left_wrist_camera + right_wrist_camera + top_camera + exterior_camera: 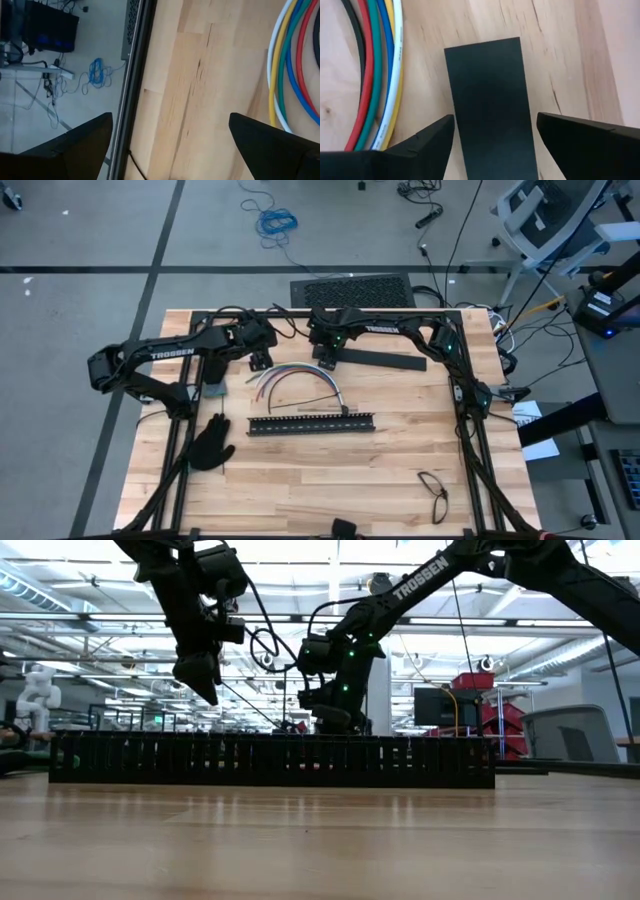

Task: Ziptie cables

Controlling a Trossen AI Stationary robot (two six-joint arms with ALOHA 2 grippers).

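The wooden table [300,480] lay under both my arms. A long slotted black bar [311,424] sat across its middle, a flat black strip [490,105] behind it. The cables [297,383] curved between them. My right gripper [495,132] straddled the strip's end, fingers spread. My left gripper [170,137] hovered beside the cables, fingers wide apart.

Cables [297,383]: coloured bundle, curved arc, flat on table, loose.
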